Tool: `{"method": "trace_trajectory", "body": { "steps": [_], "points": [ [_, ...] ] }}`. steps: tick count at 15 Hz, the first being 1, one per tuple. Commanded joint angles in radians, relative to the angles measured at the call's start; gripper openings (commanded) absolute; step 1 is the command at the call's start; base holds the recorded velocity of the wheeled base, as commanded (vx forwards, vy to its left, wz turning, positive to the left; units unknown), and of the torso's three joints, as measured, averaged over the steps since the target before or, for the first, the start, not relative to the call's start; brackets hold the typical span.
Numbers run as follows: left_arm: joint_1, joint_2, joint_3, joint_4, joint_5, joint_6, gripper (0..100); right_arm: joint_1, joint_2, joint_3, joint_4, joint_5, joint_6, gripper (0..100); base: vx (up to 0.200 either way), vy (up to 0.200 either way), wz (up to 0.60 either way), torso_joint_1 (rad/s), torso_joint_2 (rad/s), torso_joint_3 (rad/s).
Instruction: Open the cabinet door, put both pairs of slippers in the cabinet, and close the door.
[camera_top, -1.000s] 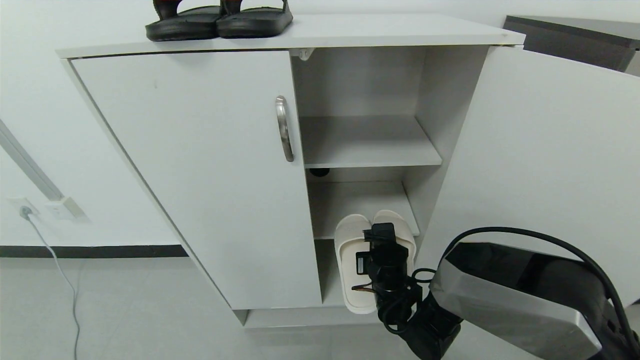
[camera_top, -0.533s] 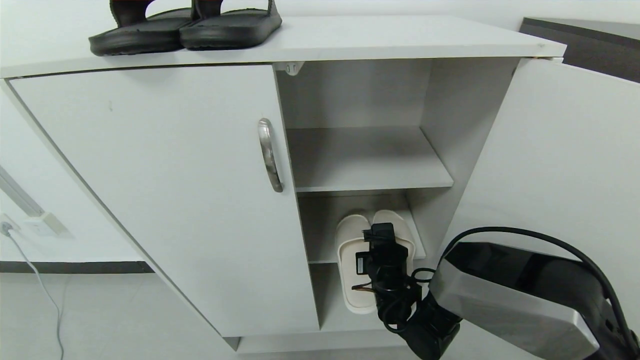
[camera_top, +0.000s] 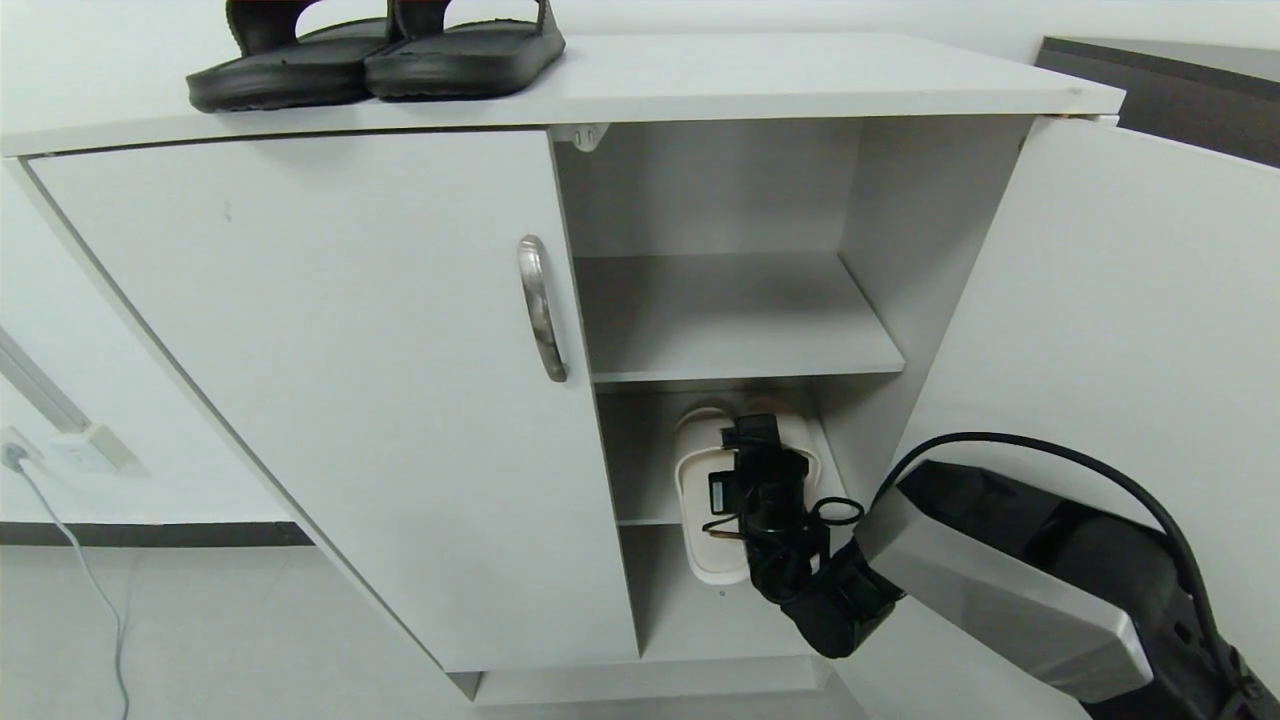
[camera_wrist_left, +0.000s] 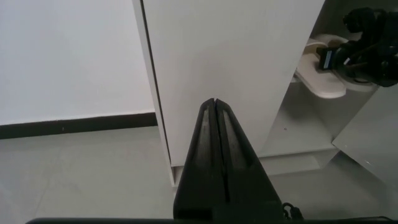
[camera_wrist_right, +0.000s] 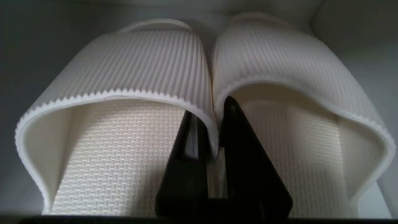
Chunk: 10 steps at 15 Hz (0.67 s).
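My right gripper (camera_wrist_right: 210, 127) is clamped on the pair of white slippers (camera_top: 700, 540), its two fingers (camera_wrist_right: 239, 146) pinching the inner edges where the slippers meet side by side. The pair sits toes-first in the open right half of the white cabinet (camera_top: 800, 75), over the second shelf (camera_top: 640, 470), heels jutting past its front edge. The shelf above (camera_top: 730, 310) is bare. The right door (camera_top: 1100, 300) stands swung wide; the left door (camera_top: 300, 380), with its metal handle (camera_top: 540, 308), is shut. The pair of black slippers (camera_top: 375, 55) rests on the cabinet top at its left end. My left gripper (camera_wrist_left: 214, 104) hangs low before the shut door, fingers pressed together on nothing.
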Motion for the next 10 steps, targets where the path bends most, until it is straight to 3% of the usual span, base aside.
{"method": "trace_trajectory", "body": {
  "steps": [1,10],
  "points": [
    [0.000,0.001,0.000,-0.001,0.000,-0.001,0,-0.018,0.052,-0.112,0.060,0.002,0.003,0,0.000,0.000,0.00,0.000,0.00,0.000],
    [0.000,0.001,0.000,-0.001,0.002,-0.004,0,-0.051,0.123,-0.420,0.276,0.002,0.004,0,0.000,0.000,0.00,0.000,0.00,0.000]
  ]
}}
